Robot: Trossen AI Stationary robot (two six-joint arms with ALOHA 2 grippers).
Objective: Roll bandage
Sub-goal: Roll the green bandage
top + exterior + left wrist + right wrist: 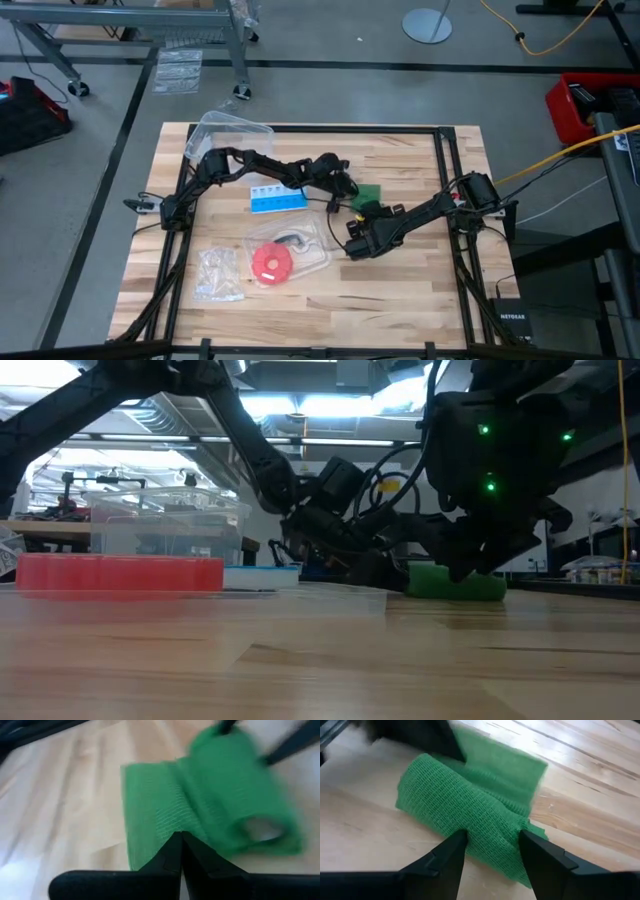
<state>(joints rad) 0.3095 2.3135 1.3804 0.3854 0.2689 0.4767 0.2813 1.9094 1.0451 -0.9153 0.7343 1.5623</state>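
Two pincers: both at the bandage.
Bandage: green woven cloth strip [485,815], partly rolled, flat tail on the pale wooden tabletop [400,290].
Left pincer [179,842]: fingers together, tips pressing the bandage's flat tail.
Right pincer [492,845]: fingers apart, straddling the bandage's roll.

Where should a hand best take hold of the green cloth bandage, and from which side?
Probably on the rolled part of the green woven cloth bandage, from above, fingers straddling the roll's width: the right hand already sits so. The loose flat tail is too thin to pinch.
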